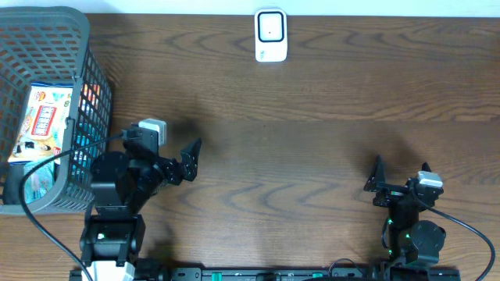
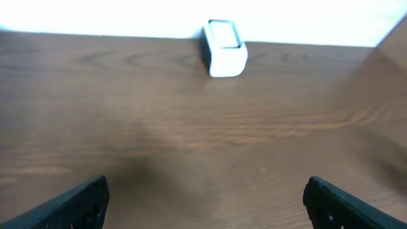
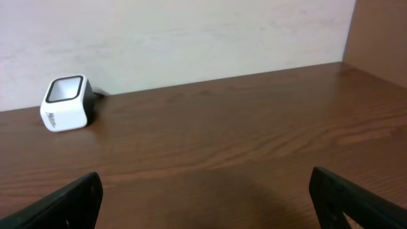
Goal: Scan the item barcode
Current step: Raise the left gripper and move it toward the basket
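Scanner (image 1: 271, 35) far back on table (image 1: 312, 117); item (image 1: 43, 121) in basket (image 1: 47, 47), left.

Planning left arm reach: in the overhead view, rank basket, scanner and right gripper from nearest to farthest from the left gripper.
1. basket, at the left end, beside the left gripper.
2. scanner, far side, centre.
3. right gripper, opposite end.

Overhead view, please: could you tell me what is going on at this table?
Nothing is being handled yet. The left tool and right tool both hang open and empty over the table. The colourful packet lies in the grey basket beside the left arm, and the white scanner stands at the far edge.
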`<control>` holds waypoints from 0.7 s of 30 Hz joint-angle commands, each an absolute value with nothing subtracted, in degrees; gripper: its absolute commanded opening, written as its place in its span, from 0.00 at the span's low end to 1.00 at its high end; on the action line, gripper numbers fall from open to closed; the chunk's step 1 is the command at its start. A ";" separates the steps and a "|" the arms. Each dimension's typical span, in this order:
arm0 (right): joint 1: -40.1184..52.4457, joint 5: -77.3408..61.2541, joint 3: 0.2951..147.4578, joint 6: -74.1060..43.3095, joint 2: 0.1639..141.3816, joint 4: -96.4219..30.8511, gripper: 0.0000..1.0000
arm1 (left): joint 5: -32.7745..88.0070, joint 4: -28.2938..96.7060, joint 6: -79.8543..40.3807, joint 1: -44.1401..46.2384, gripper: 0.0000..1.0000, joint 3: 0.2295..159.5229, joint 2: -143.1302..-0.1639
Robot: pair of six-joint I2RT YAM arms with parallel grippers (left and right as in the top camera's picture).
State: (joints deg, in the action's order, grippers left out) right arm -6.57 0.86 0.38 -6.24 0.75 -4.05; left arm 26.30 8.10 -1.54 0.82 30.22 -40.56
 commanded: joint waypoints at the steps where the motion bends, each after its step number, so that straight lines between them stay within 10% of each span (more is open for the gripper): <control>1: -7.18 0.73 0.32 -5.48 0.86 -4.27 0.99 | 29.54 8.84 -1.74 0.95 0.98 37.28 -40.40; 21: -7.18 0.71 0.32 -5.48 0.86 -4.27 0.99 | 29.12 14.55 -1.69 0.95 0.98 44.23 -40.40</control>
State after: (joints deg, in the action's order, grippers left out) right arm -6.57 0.86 0.38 -6.24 0.75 -4.05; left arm 28.40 14.61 -1.52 0.82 43.03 -40.71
